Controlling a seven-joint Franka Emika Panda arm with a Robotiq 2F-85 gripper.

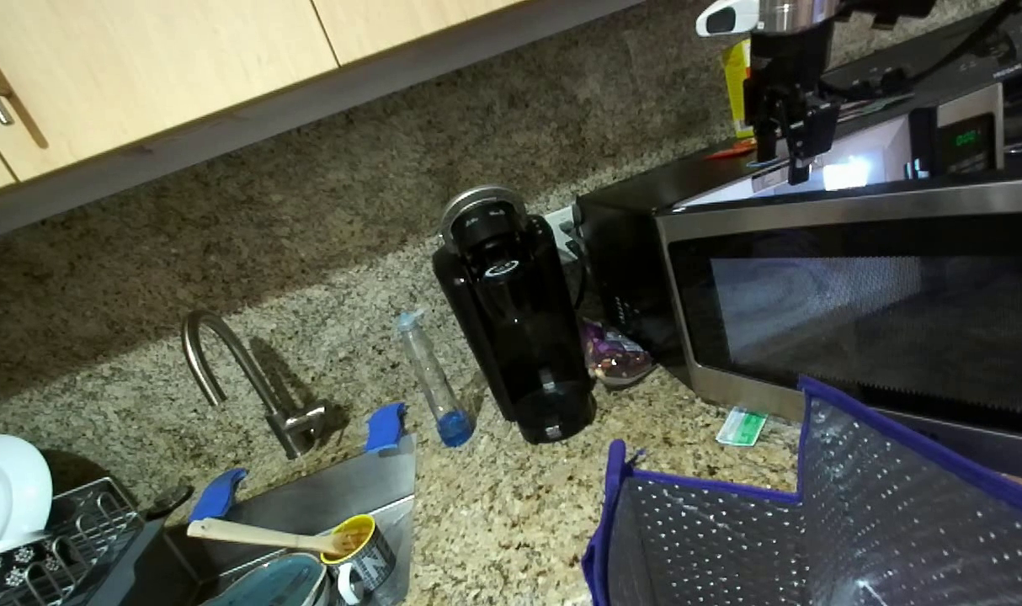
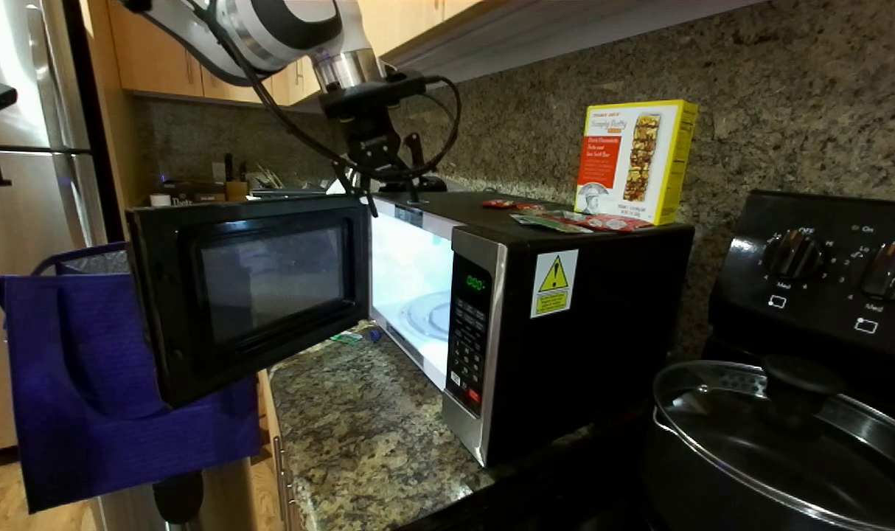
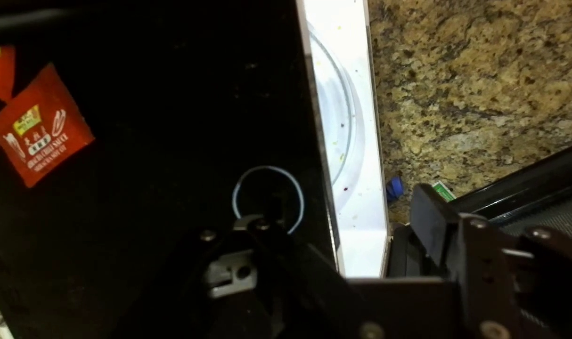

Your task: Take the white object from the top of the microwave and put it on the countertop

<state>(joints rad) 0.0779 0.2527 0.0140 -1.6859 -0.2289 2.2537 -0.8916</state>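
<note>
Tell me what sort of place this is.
A kitchen, most likely in a home. What shows it: a microwave with its door open, a single-serve coffee maker beside it, and a steel sink with a gooseneck faucet.

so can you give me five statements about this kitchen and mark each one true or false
1. The boxy stainless-steel microwave has its dark-windowed door open. True.
2. The yellow-and-white cardboard snack box is inside the microwave. False: it stands on top.
3. The black two-fingered gripper is shut. False: its jaws stand apart.
4. A thin whitish ring lies on top of the microwave. True.
5. The tall black coffee maker stands on the speckled brown granite countertop. True.
</note>
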